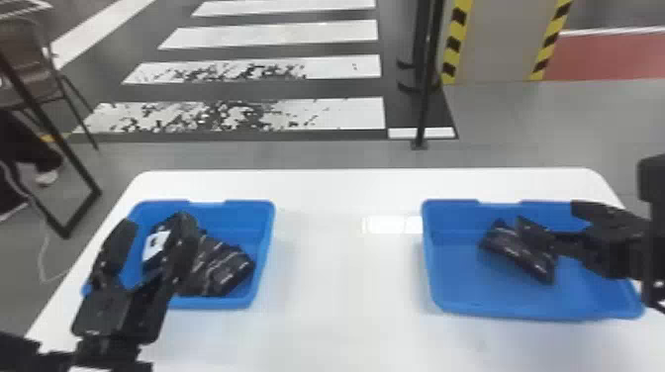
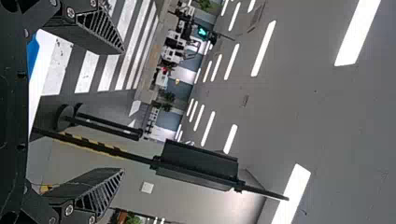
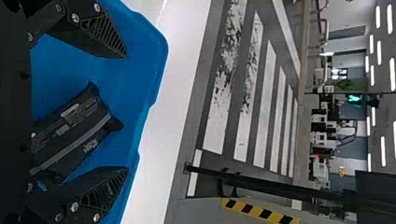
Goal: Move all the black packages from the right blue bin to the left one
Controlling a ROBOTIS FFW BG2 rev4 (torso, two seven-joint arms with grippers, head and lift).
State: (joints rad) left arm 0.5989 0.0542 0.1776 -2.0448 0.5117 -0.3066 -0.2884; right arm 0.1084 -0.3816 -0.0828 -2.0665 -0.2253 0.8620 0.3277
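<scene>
The right gripper [image 1: 549, 215] is over the right blue bin [image 1: 465, 297], at the one black package [image 1: 519, 253] lying there. In the right wrist view, the package [image 3: 70, 133] rests on the blue bin floor between the spread fingers of the right gripper [image 3: 126, 112], not clamped. Above the left blue bin [image 1: 262, 247] stands the left gripper [image 1: 155, 223], its fingers wide apart and holding nothing. Beneath and beside it are black packages [image 1: 225, 269], one with a white label [image 1: 154, 246]. The left gripper [image 2: 123, 111] also appears open in its wrist view.
Both bins stand on a white table [image 1: 346, 277], with a wide stretch of tabletop between them. Behind the table's far edge stands a thin black post [image 1: 426, 89]. A dark metal frame [image 1: 79, 217] is on the floor at the left.
</scene>
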